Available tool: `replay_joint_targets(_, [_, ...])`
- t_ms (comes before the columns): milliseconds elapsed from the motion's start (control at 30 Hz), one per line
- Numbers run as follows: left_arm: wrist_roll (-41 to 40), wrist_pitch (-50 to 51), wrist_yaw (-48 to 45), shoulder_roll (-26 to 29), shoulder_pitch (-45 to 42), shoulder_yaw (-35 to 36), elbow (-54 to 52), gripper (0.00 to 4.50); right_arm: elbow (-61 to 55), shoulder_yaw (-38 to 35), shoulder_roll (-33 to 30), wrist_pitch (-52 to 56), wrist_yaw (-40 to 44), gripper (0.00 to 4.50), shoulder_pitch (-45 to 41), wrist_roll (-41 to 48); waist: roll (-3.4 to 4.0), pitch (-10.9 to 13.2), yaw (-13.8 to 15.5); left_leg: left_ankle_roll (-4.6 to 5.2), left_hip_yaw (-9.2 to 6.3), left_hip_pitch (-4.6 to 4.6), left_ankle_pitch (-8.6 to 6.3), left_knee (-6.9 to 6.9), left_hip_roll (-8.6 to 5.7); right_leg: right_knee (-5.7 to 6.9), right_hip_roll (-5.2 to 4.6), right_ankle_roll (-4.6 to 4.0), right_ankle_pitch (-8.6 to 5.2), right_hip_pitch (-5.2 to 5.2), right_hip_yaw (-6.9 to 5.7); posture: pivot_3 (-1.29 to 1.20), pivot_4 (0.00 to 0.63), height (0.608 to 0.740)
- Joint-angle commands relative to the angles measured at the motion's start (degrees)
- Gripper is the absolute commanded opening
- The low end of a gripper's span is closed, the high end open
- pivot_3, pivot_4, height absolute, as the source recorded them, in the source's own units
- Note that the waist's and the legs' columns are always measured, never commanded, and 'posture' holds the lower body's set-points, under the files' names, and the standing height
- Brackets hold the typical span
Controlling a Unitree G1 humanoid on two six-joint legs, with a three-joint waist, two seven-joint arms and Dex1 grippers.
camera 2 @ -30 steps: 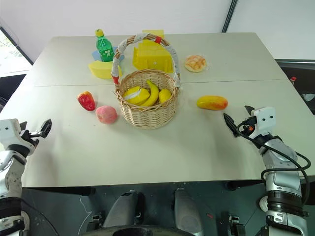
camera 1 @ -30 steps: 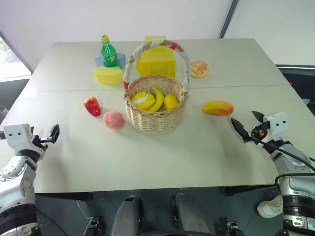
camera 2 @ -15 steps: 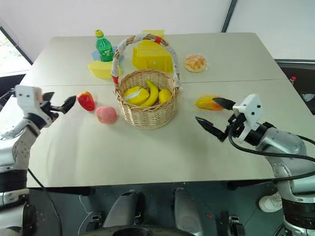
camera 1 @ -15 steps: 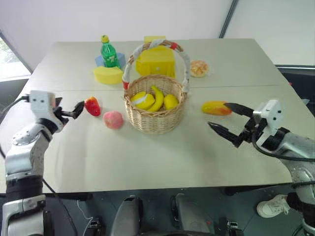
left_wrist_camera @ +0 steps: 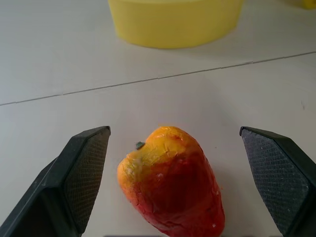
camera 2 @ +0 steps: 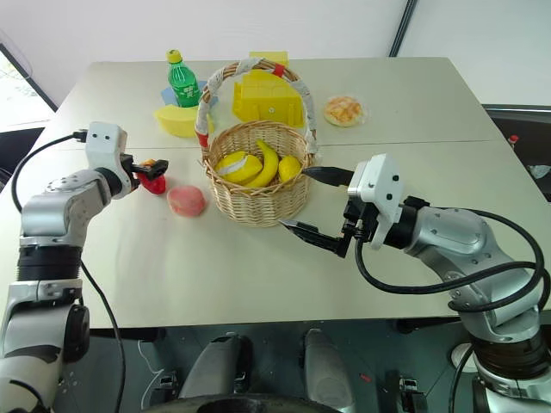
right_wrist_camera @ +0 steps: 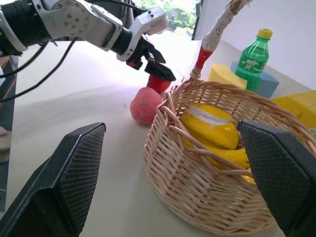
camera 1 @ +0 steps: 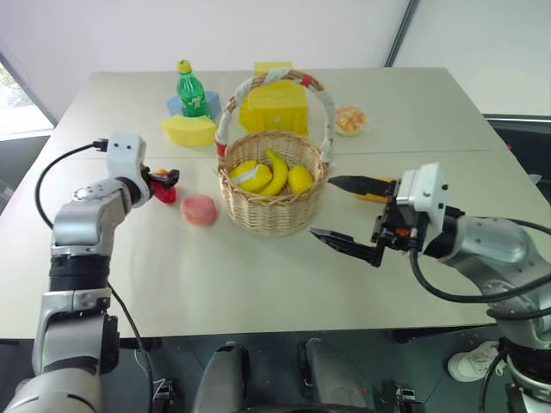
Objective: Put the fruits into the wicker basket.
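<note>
1. head views: the wicker basket [camera 1: 274, 194] sits mid-table holding yellow fruit. the left gripper [camera 1: 164, 179] is at the red fruit [camera 1: 163, 188], fingers spread wide, gripping nothing. the pink peach [camera 1: 199, 209] lies just beside the basket. the right gripper [camera 1: 344, 212] hovers wide open and empty beside the basket, partly hiding the mango [camera 1: 379, 191].
2. left wrist view: the red fruit lies on the table between both fingers [left_wrist_camera: 81, 173], touching neither.
3. right wrist view: the open fingers [right_wrist_camera: 74, 168] frame the basket, apart from it.
</note>
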Motion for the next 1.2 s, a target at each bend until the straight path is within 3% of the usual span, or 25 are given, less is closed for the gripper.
replay_joint_targets(33, [1.61,1.01,0.75,0.19,-2.19,0.12,2.52,4.5,-2.17,-0.08,0.43,-1.92,0.14,4.46,1.04,-0.56,-0.01,0.0,-0.13,-0.01,0.01,0.0,0.01,0.0,0.0,0.0,0.01,0.0,0.0,-0.01,0.0,0.0,0.15,0.74])
replay_joint_targets(200, [2.3,1.7,0.76,-0.79,-3.78,0.1,5.42,4.5,-2.0,1.11,1.11,-3.43,0.11,4.46,2.25,-2.07,-0.01,0.0,-0.02,-0.05,0.0,0.02,0.03,0.0,0.02,0.03,0.03,0.0,0.0,0.0,0.0,0.0,0.15,0.74])
replay_joint_targets(300, [1.86,0.94,0.54,-1.5,-4.16,1.04,5.95,3.75,-1.81,1.91,1.67,-3.91,-0.13,4.5,2.18,-2.8,-0.01,0.0,0.0,-0.05,0.0,0.02,0.03,0.0,0.02,0.03,0.02,0.0,0.0,0.0,-0.01,0.0,0.15,0.74])
replay_joint_targets(400, [2.38,1.23,0.59,-1.16,-4.16,0.84,5.61,2.43,-1.52,2.5,2.29,-4.2,-0.31,4.5,1.8,-3.57,-0.01,0.01,-0.02,-0.06,-0.01,0.02,0.04,0.0,0.02,0.04,0.02,0.0,0.0,0.0,-0.01,0.0,0.15,0.74])
replay_joint_targets(433, [2.68,1.44,0.72,-0.85,-4.07,0.71,5.37,2.32,-1.34,2.66,2.48,-4.36,-0.37,4.5,1.67,-3.89,-0.01,0.01,-0.04,-0.06,-0.01,0.02,0.04,0.0,0.03,0.04,0.02,0.0,0.0,0.0,-0.01,0.0,0.15,0.74])
replay_joint_targets(633, [0.38,-3.03,-1.9,4.16,0.99,6.89,-4.04,2.3,2.37,3.3,4.13,-6.76,-2.33,4.5,0.03,-8.33,-0.02,0.01,-0.5,-0.07,0.02,0.02,0.04,0.0,0.08,0.07,0.03,0.0,0.0,-0.05,0.02,0.0,0.15,0.74])
replay_joint_targets(767, [-15.08,-6.54,-20.07,7.46,12.0,14.52,-27.96,2.3,5.35,2.69,6.4,-7.02,-2.55,4.5,-0.8,-7.35,-0.02,0.02,-0.23,-0.12,0.05,0.0,0.06,-0.06,0.19,0.09,-0.08,-0.03,0.0,-0.12,0.04,0.0,0.15,0.74])
replay_joint_targets(833, [-22.09,-3.36,-24.03,8.14,15.12,15.73,-36.26,2.3,6.38,1.49,8.23,-6.19,-3.08,4.5,-1.7,-4.76,-0.02,0.02,0.1,-0.14,0.05,-0.04,0.06,-0.08,0.16,0.04,-0.31,-0.03,0.0,-0.11,0.05,0.0,0.15,0.74])
replay_joint_targets(900, [-25.21,-1.1,-24.78,8.26,15.92,13.79,-40.5,2.3,7.37,1.02,9.27,-5.95,-3.49,4.5,-2.5,-4.1,-0.01,0.02,0.61,-0.16,0.0,-0.02,0.07,-0.09,0.03,0.02,-0.58,-0.04,0.0,-0.02,-0.04,0.0,0.15,0.74])
replay_joint_targets(1000, [-24.54,1.96,-20.51,5.17,12.13,5.46,-43.2,2.3,9.97,2.18,10.35,-7.55,-3.48,4.5,-2.58,-6.03,-0.01,0.0,1.08,-0.16,0.03,0.16,0.07,-0.07,-0.1,-0.02,-0.7,-0.05,-0.01,0.2,-0.07,0.0,0.15,0.74])
replay_joint_targets(1200, [-13.58,-0.88,-15.13,-1.71,3.32,-10.68,-37.56,2.3,9.72,2.59,12.17,-7.71,-5.3,4.5,-2.79,-6.84,-0.01,0.01,1.11,-0.08,0.03,0.08,0.05,-0.02,-0.23,-0.02,-0.34,0.02,0.01,0.14,-0.09,0.0,0.15,0.74])
